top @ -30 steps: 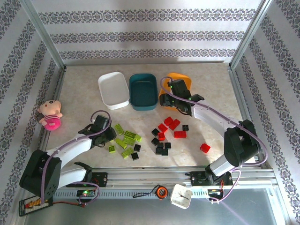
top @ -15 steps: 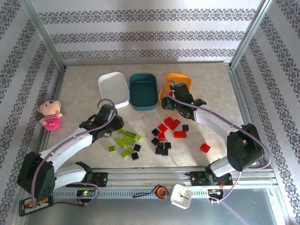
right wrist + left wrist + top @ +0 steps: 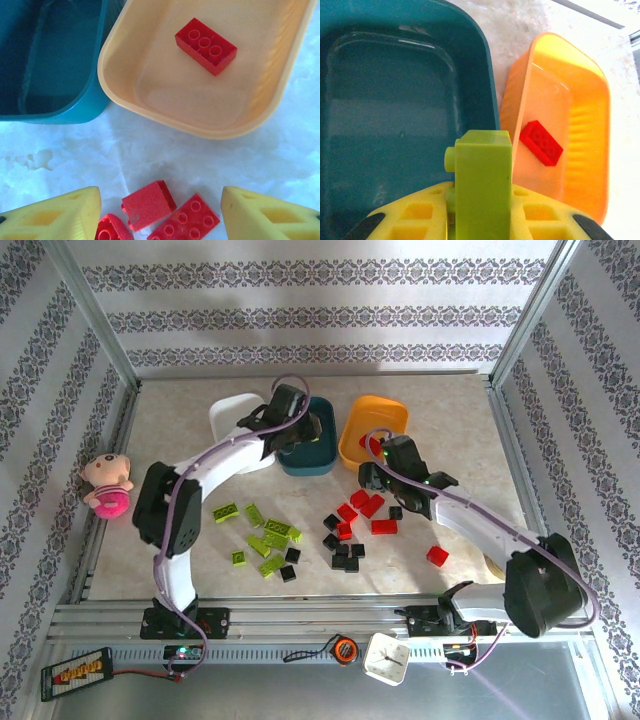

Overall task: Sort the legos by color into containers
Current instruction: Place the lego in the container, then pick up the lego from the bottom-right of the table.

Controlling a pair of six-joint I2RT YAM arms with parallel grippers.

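Here the left gripper (image 3: 480,222) is clamped on a lime green brick (image 3: 482,185), held over the teal tub (image 3: 395,100). Just right of it, the orange tub (image 3: 190,95) holds one red brick (image 3: 206,46). The right gripper (image 3: 160,212) hangs with fingers apart above loose red bricks (image 3: 147,202) near that tub. Green bricks (image 3: 262,535) and black bricks (image 3: 342,552) lie on the table (image 3: 450,440).

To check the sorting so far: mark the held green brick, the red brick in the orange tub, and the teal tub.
green brick (image 3: 483,190), left wrist view, its flat front face.
red brick (image 3: 205,45), right wrist view, its studded top.
teal tub (image 3: 485,85), left wrist view, its right rim.
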